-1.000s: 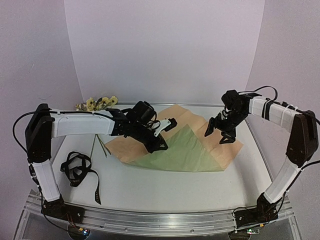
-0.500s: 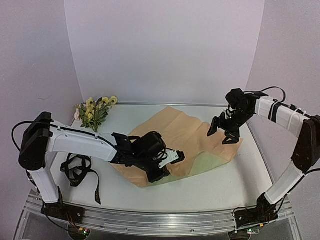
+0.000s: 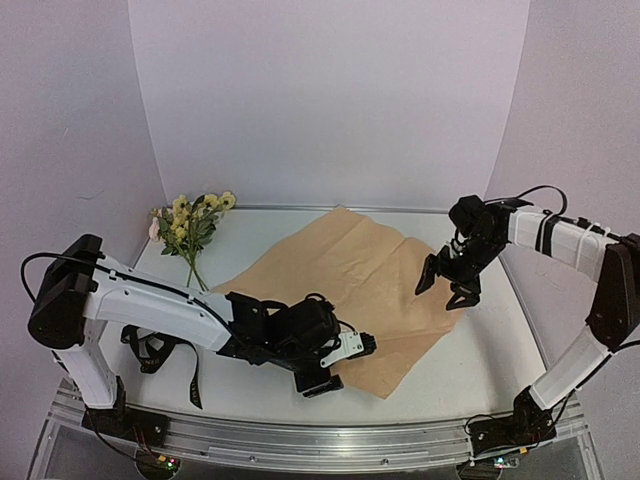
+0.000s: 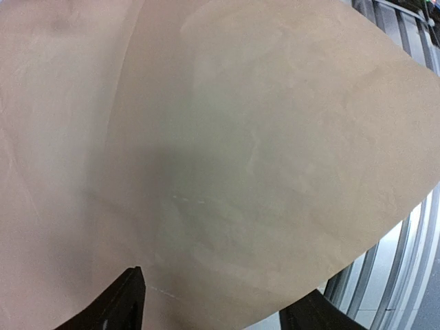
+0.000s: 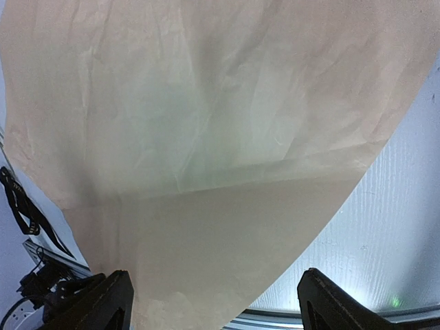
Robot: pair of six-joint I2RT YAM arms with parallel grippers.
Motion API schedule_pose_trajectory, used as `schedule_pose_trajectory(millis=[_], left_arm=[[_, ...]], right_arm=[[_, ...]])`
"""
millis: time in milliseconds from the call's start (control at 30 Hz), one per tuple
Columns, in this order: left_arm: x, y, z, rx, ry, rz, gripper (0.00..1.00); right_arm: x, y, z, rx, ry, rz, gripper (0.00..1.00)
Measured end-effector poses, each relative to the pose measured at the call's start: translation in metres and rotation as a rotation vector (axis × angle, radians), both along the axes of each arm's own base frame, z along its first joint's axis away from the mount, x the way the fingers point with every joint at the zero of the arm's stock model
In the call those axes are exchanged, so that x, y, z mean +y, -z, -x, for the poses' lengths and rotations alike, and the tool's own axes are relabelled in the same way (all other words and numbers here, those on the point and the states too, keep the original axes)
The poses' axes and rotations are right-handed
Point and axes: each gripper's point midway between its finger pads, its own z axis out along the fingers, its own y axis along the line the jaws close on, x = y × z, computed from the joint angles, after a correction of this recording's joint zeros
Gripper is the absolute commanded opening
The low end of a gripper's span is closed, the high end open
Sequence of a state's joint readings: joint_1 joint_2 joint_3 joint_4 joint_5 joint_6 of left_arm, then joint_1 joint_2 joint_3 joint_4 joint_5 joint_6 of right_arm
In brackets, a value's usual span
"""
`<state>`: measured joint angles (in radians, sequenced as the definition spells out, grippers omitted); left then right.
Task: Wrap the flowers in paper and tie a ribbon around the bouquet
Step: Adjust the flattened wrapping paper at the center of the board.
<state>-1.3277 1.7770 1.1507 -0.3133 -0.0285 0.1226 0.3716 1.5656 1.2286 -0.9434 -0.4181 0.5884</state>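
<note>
The paper (image 3: 350, 285) lies spread flat, tan face up. Its near corner is in the open just to the right of the left gripper (image 3: 340, 365) and its right corner is under the right gripper (image 3: 445, 288), and both grippers have their jaws apart with nothing between them. The laying-out step looks done, so the next move probably calls for fetching the flowers (image 3: 190, 225), which lie off the sheet, well beyond and to the left of the left gripper, and setting them on it.
</note>
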Motion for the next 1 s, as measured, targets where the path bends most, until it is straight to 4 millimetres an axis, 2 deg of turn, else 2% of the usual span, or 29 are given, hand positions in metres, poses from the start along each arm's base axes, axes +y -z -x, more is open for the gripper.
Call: schedule_pose_trajectory(millis=[167,300,500,633,767,900,1000], left_arm=[[0.014,-0.002,-0.001,0.021,-0.055,0.016,0.87],[0.025,-0.006,0.006,0.067,-0.083,0.039,0.89],[0.042,-0.014,0.019,0.156,-0.126,0.076,0.94],[0.049,-0.023,0.018,0.211,-0.201,0.12,0.92],[0.051,-0.035,-0.01,0.282,-0.332,0.2,0.83],[0.066,-0.036,-0.061,0.354,-0.518,0.256,0.79],[0.08,-0.026,-0.095,0.4,-0.645,0.269,0.77]], right_arm=[[0.002,0.017,0.024,0.041,-0.029,0.027,0.81],[0.005,0.034,0.039,0.075,-0.038,0.046,0.74],[0.018,0.054,0.047,0.074,-0.056,0.063,0.6],[0.023,0.073,0.048,0.068,-0.053,0.08,0.5],[0.029,0.095,0.044,0.049,-0.049,0.101,0.41],[0.036,0.11,0.041,0.018,-0.047,0.12,0.34],[0.041,0.115,0.042,-0.013,-0.05,0.145,0.33]])
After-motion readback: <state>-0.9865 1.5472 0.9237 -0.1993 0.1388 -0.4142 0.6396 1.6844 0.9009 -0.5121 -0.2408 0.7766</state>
